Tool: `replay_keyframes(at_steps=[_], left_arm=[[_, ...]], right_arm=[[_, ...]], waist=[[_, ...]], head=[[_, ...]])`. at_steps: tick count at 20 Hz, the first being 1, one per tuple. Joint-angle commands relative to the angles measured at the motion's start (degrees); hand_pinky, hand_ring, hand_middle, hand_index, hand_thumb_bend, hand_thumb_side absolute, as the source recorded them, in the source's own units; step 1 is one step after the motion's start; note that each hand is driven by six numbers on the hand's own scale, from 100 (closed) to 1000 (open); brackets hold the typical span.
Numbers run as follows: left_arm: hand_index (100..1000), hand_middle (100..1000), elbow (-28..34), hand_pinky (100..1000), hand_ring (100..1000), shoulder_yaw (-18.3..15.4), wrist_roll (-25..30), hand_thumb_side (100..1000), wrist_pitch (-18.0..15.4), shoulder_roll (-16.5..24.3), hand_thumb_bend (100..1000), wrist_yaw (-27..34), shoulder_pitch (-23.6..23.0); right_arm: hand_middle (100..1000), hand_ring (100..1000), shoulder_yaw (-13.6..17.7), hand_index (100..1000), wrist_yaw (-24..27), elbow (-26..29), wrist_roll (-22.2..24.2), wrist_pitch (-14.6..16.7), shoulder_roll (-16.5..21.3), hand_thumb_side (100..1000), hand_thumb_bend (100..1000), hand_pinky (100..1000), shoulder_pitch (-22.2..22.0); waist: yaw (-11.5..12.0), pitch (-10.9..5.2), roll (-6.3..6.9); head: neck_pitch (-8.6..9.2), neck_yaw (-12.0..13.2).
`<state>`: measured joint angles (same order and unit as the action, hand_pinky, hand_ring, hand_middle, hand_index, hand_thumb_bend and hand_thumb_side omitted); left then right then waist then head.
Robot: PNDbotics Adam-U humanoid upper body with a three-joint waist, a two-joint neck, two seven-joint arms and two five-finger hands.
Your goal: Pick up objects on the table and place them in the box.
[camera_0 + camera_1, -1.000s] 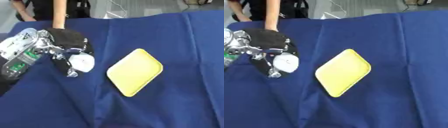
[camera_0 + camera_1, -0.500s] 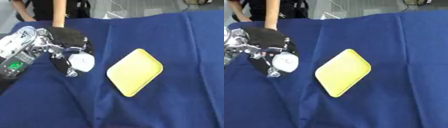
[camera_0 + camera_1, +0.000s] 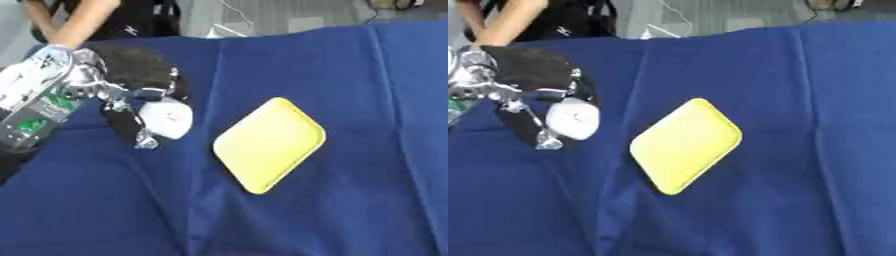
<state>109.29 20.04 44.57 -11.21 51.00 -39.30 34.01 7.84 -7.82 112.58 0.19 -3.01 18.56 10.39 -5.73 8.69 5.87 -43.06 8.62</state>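
**White object in left hand, tray lying free**

While the left hand (image 3: pixel 131 95) hung over the left part of the blue cloth (image 3: pixel 350 200), its fingers were curled round a small white rounded object (image 3: pixel 166 117), which sat under the palm and well clear of the cloth. Right hand did not show in either view. No box showed in either view.

Yellow tray (image 3: pixel 269 144) lay flat on the cloth, turned corner-on like a diamond, well apart from the hand, to its right. Nothing lay in it.

Handling, as judged:
- White object looked smooth and hard, probably light. Rounded sides may slip; a wrap with thumb opposing the fingers seemed the sound hold.
- Tray looked thin, stiff plastic with a low raised rim, light. Lying flat, it offers little to grab from above; best taken at a rim edge or corner, a finger slipped under. Soft cloth may bunch beneath it.
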Motion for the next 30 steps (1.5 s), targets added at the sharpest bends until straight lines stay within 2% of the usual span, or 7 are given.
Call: replay_keyframes(at_steps=[1, 6, 9, 15, 30], left_arm=[[785, 525, 0.1, 682, 480, 0.7, 1.2, 252, -0.5, -2.1, 337, 0.7, 4.5], [784, 524, -4.5, 682, 480, 4.7, 4.1, 252, -2.3, -9.5, 341, 0.0, 13.6], [784, 524, -7.2, 683, 481, 6.6, 5.0, 255, -3.9, -12.4, 335, -0.8, 16.2], [784, 523, -9.5, 683, 479, 7.4, 4.6, 253, -5.2, -14.0, 329, -1.9, 17.0], [784, 522, -11.5, 681, 477, 7.6, 3.8, 252, -5.5, -15.1, 321, -3.1, 16.9]], right_arm=[[833, 790, 0.2, 953, -0.1, 0.7, 0.3, 0.0, 1.4, 917, 100, 777, 0.1], [833, 790, 0.1, 952, 0.0, 0.6, 0.5, 0.0, 1.1, 917, 100, 777, 0.3], [833, 790, 0.1, 953, 0.0, 0.7, 0.5, 0.0, 1.1, 917, 100, 777, 0.4], [833, 790, 0.1, 953, 0.1, 0.8, 0.5, 0.0, 1.0, 917, 100, 777, 0.6], [833, 790, 0.1, 953, 0.1, 0.9, 0.6, 0.0, 1.0, 916, 100, 777, 0.7]], waist=[[-0.1, -1.01, -0.28], [-0.4, -0.94, -0.44], [-0.5, -0.69, -0.39], [-0.7, -0.33, -0.27], [-0.6, -0.13, -0.4]], head=[[0.8, -0.4], [0.93, -0.2], [0.99, -0.2], [0.83, -0.3], [0.82, -0.3]])
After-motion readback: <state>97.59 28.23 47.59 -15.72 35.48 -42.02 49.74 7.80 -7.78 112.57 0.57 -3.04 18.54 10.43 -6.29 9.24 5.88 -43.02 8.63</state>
